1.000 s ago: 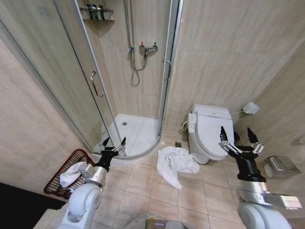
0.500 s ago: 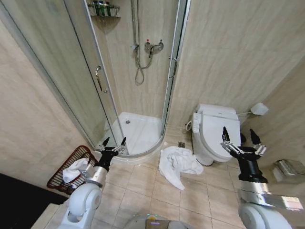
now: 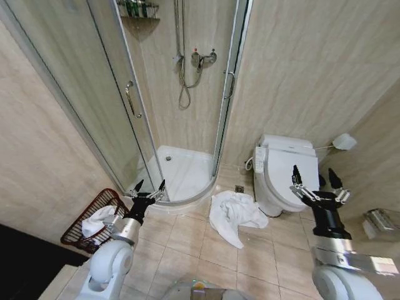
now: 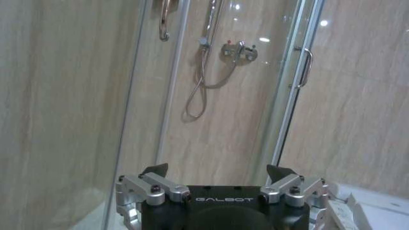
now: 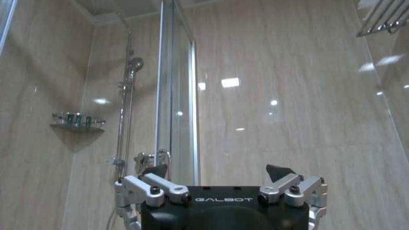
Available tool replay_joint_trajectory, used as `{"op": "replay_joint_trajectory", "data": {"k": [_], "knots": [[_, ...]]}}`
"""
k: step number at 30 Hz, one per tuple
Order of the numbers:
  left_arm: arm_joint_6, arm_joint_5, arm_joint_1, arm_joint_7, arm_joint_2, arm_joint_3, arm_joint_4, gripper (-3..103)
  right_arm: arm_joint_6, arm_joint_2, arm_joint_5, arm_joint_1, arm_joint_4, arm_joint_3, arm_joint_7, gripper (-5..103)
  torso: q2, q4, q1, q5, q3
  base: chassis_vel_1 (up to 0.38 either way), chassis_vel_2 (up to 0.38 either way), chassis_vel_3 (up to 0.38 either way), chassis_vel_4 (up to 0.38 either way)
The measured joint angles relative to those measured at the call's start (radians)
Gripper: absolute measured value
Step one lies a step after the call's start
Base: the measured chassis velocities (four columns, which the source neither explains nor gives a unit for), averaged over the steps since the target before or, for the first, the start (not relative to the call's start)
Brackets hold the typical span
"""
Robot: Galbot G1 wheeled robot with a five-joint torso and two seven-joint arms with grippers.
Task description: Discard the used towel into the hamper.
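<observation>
Lying crumpled on beige floor tiles [image 3: 187, 240], towel [image 3: 232, 214] beside toilet [image 3: 282, 175]; both hands spread

The floor [image 3: 262, 256] is made of big tan tiles with thin lines between them. A white towel [image 3: 232, 214] lies in a crumpled heap on the tiles, near the middle. It sits just in front of the round edge of the white shower tray [image 3: 178, 175], which also rests on the floor. Just beside the towel, on the right, stands a white toilet [image 3: 282, 175] with its lid down. Far over on the left, by the wall, the hamper [image 3: 94, 220] stands on the tiles. It is a dark red wire basket, and some white cloth [image 3: 97, 220] lies inside it. The hamper and the towel on the floor are well apart.
</observation>
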Motion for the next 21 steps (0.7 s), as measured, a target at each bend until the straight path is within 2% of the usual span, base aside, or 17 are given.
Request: {"op": "replay_joint_trajectory", "data": {"k": [9, 21], "knots": [[0.0, 0.0, 0.0, 0.0, 0.0, 0.0, 0.0, 100, -0.002, -0.002, 0.003, 0.002, 0.0, -0.001, -0.001, 100, -0.042, 0.0001, -0.019, -0.0002, -0.024, 0.0, 0.0, 0.0, 0.0], [0.0, 0.0, 0.0, 0.0, 0.0, 0.0, 0.0, 100, 0.011, -0.004, 0.003, 0.006, -0.013, 0.001, -0.011, 100, -0.099, 0.0001, -0.043, 0.0003, -0.056, -0.087, -0.069, 0.073, 0.076]]}}
